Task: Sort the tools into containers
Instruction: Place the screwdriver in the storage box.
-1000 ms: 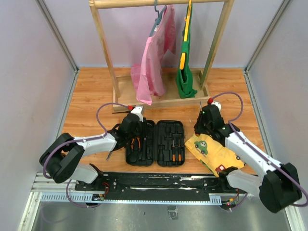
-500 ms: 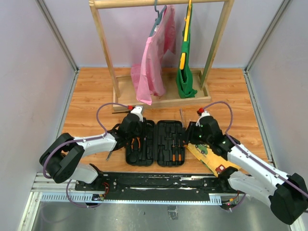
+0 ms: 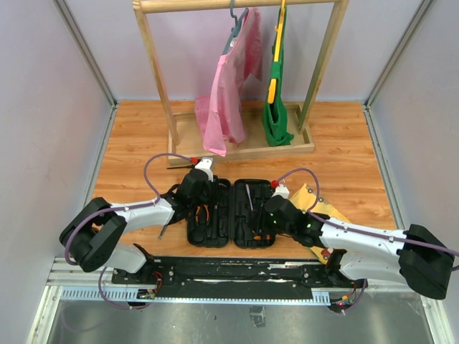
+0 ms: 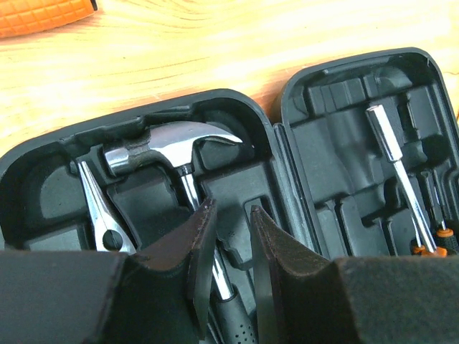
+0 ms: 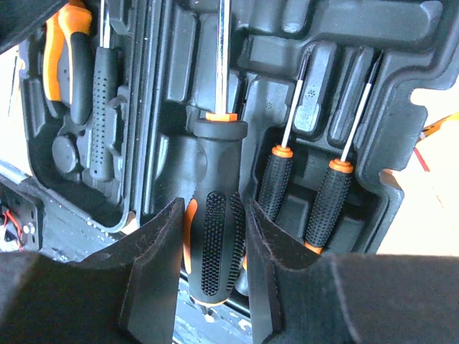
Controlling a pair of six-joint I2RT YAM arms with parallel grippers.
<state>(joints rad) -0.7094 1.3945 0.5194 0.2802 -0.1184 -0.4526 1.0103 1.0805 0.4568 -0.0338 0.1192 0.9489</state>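
The black tool case (image 3: 231,228) lies open in the top view. My left gripper (image 3: 198,189) hangs over its left half, jaws narrow (image 4: 231,208) above the black grip of the metal-headed hammer (image 4: 179,147), which lies in its slot beside pliers (image 4: 100,215). My right gripper (image 3: 271,212) is shut (image 5: 214,208) on a large orange-and-black screwdriver (image 5: 215,236), held over the right half with its shaft (image 3: 249,195) pointing away. Two small screwdrivers (image 5: 276,183) sit in slots beside it. Orange-handled pliers (image 5: 61,43) show in the left half.
The yellow picture cloth (image 3: 326,215) lies right of the case, partly under my right arm. A wooden rack base (image 3: 240,149) with pink and green garments stands behind. An orange grip (image 4: 43,14) lies on the wood beyond the case. A thin tool (image 3: 163,229) lies left of the case.
My right arm has swung left from over the yellow cloth to over the case's right half, carrying the screwdriver. My left arm has not moved.
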